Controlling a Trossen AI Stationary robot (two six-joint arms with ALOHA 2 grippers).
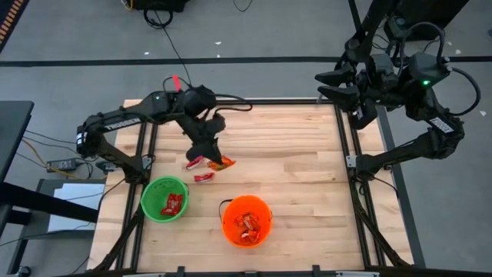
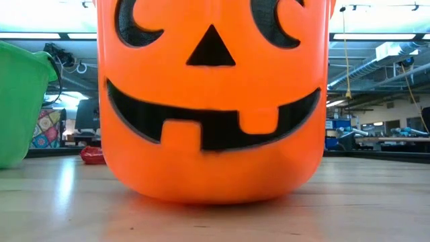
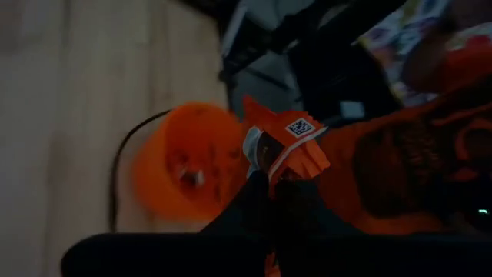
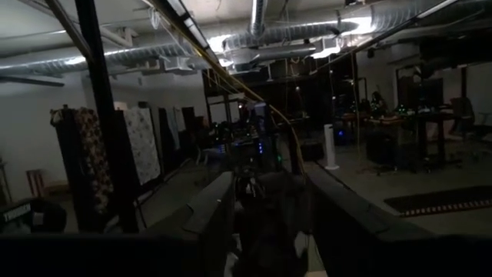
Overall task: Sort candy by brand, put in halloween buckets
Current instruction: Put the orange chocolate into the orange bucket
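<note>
My left gripper (image 1: 214, 154) is over the table's middle, shut on an orange-and-white candy (image 1: 223, 163), which also shows in the left wrist view (image 3: 288, 146). Two red candies (image 1: 194, 162) (image 1: 204, 177) lie flat on the wood beside it; one shows in the low view (image 2: 93, 156). The green bucket (image 1: 164, 198) holds red candy. The orange bucket (image 1: 247, 220), with a jack-o'-lantern face (image 2: 211, 101), holds orange candy. Both buckets stand near the front edge. My right gripper (image 1: 337, 83) is open and empty, raised at the table's far right corner. My left gripper pinches one end of the orange-and-white wrapper (image 3: 275, 171) between its two fingertips (image 3: 257, 201). The rest of the wrapper sticks out past the fingertips. It seems lifted off the wood, with the orange bucket (image 3: 184, 161) showing beyond it.
Bare wood lies to the right of the buckets and across the table's right half (image 1: 300, 169). The dark table frame (image 1: 347, 154) runs along the right side. Cables lie on the floor beyond the far edge.
</note>
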